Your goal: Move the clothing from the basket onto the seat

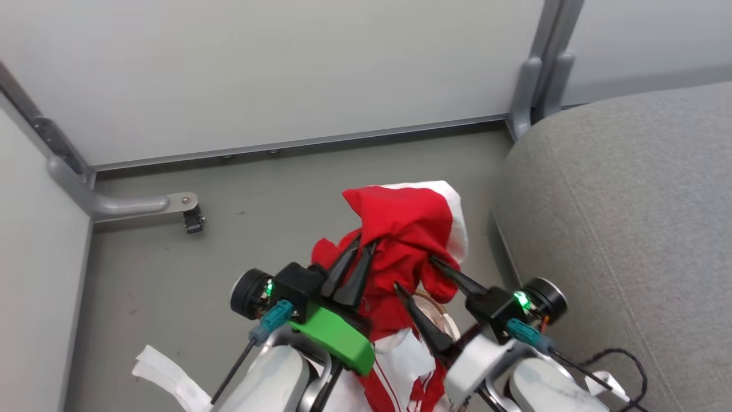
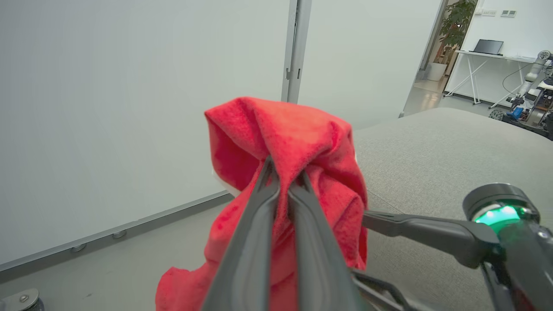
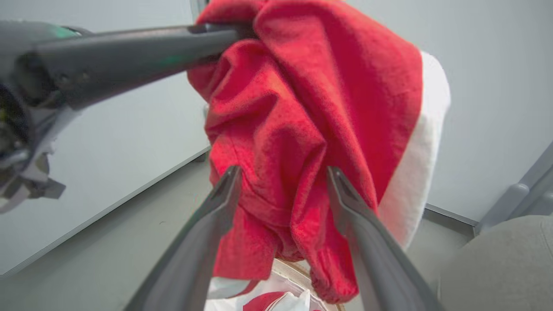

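A red garment (image 1: 406, 223) with a white panel hangs lifted above the floor, left of the grey seat (image 1: 629, 229). My left gripper (image 1: 359, 252) is shut on a fold near its top; the left wrist view shows the pinch (image 2: 283, 175) in the red cloth (image 2: 293, 129). My right gripper (image 1: 416, 273) is open, its fingers (image 3: 231, 181) spread on either side of the hanging garment (image 3: 311, 108). Below it a bit of the basket's brown rim (image 3: 298, 271) shows, with more red and white clothing (image 1: 400, 366) lower down. The rest of the basket is hidden.
White partition walls stand behind and to the left, with grey metal feet and a caster (image 1: 193, 220) on the grey floor. A white strip (image 1: 166, 372) lies at the lower left. A black cable (image 1: 617, 357) loops beside my right arm.
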Controlling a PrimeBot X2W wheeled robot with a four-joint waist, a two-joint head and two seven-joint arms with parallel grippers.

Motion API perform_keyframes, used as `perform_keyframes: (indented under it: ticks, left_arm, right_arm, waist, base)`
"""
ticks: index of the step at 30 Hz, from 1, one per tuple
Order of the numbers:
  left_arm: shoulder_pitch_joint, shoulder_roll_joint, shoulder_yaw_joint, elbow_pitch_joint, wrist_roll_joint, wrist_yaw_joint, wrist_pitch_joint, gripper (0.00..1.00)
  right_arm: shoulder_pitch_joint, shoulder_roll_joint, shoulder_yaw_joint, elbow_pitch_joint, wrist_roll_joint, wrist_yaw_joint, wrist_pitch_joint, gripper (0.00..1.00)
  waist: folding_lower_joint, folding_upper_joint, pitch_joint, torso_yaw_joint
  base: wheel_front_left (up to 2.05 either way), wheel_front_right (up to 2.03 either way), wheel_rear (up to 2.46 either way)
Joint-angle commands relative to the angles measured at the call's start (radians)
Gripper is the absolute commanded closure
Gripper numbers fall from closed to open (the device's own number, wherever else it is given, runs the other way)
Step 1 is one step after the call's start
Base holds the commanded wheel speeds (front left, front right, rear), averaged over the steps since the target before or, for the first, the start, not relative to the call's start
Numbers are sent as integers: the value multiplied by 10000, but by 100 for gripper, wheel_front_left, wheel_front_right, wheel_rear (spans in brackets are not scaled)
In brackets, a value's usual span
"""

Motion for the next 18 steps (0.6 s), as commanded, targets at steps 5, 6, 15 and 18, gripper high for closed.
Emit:
perform_keyframes:
  ticks: [5, 6, 15, 18]
  left_arm:
    - [-143, 22, -759, -56, -368, 60, -9, 100]
    - [-129, 19, -933, -67, -481, 68, -9, 100]
    - [-32, 19, -1346, 188, -708, 336, -8, 67]
    - [90, 17, -1115, 325, -493, 442, -9, 0]
  right_arm:
    - [-726, 246, -111, 333, -434, -10, -45, 0]
    - [-810, 339, -75, 505, -514, -10, -45, 0]
    - [-688, 545, -204, 1317, -226, -12, -45, 100]
    - [-393, 532, -406, 1350, -117, -12, -34, 100]
  waist:
    - [1, 0, -50, 943]
    - [1, 0, -72, 1073]
    - [1, 0, -296, 1269]
    - [1, 0, -352, 838]
  base:
    - [0, 0, 0]
    - [0, 0, 0]
    - [0, 0, 0]
    - [0, 0, 0]
